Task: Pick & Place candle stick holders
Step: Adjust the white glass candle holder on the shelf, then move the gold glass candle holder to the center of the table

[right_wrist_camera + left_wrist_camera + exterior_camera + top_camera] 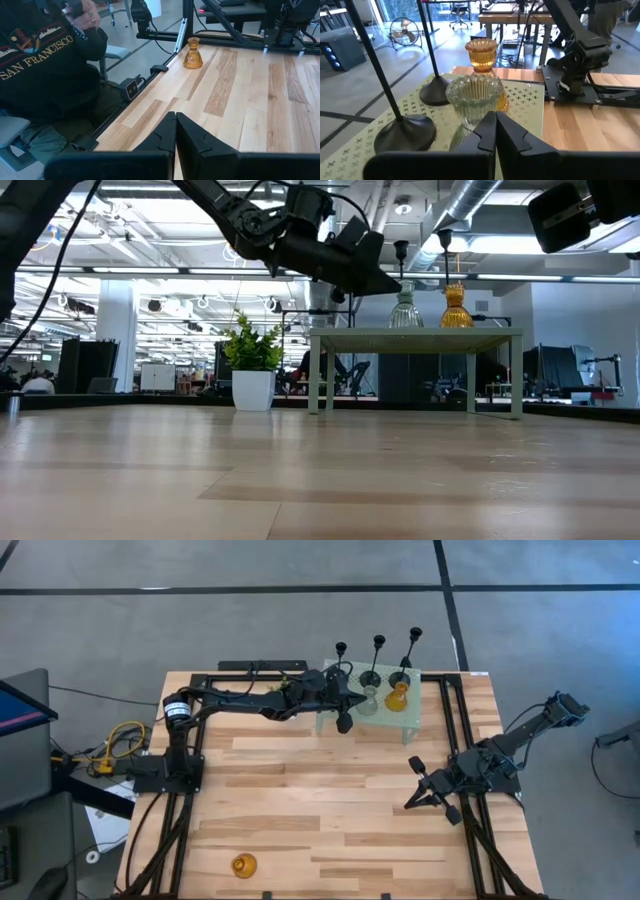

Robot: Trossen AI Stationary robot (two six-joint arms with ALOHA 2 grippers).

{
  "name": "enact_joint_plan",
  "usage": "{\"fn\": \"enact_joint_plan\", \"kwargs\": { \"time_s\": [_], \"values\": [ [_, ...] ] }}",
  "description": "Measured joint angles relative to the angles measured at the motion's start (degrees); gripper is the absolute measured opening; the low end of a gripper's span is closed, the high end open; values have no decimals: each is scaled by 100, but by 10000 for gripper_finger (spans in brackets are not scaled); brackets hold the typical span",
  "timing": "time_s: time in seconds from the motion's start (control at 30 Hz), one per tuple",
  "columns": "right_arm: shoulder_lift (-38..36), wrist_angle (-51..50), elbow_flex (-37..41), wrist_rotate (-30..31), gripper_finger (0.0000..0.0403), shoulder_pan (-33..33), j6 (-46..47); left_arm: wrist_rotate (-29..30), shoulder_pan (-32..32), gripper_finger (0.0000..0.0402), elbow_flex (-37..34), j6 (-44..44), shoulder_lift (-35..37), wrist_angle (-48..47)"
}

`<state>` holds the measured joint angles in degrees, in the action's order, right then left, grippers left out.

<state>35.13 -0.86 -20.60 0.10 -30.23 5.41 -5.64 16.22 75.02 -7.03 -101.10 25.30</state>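
- High view: the left gripper (345, 723) reaches over the near edge of the pale green mesh stand (410, 718) at the far side of the desk (330, 800), fingers clenched on nothing. On the stand are 3 black candle holders (371, 677), a clear glass holder (368, 700) and an amber glass holder (397, 697). A second amber holder (243, 864) sits alone near the desk's front edge. The right gripper (428, 790) waits at the desk's right side, fingers clenched and empty.
- Low view: the left gripper (375, 280) hangs just above the stand's (415, 338) top, beside the clear holder (404, 308) and the amber one (456, 305). A potted plant (252, 365) stands to the side.
- Left wrist view: the closed fingers (492, 132) point at the clear holder (474, 97), the amber one (482, 54) behind it, 2 black bases (405, 132) beside.
- Right wrist view: the closed fingers (172, 131) face the lone amber holder (192, 54); a person's sweatshirt (40, 65) reads "SAN FRANCISCO".
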Motion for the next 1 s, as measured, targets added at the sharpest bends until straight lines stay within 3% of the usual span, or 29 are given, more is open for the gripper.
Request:
{"fn": "enact_joint_plan", "kwargs": {
  "time_s": [0.37, 0.67, 0.87, 1.0],
  "values": [
    [0, 0, 0, 2, 0, 0, 0, 1, 3, 3, 0, 0, 0, 309],
    [0, -2, 0, 2, 0, 1, 2, -25, -216, 3, 0, -13, 35, 31],
    [-2, -26, 0, 0, 0, 1, 4, -12, -443, 4, -72, -399, 576, -1162],
    [0, -48, 0, 0, 0, 1, 2, 7, -571, 3, -515, -517, 1442, -1662]
  ]
}}
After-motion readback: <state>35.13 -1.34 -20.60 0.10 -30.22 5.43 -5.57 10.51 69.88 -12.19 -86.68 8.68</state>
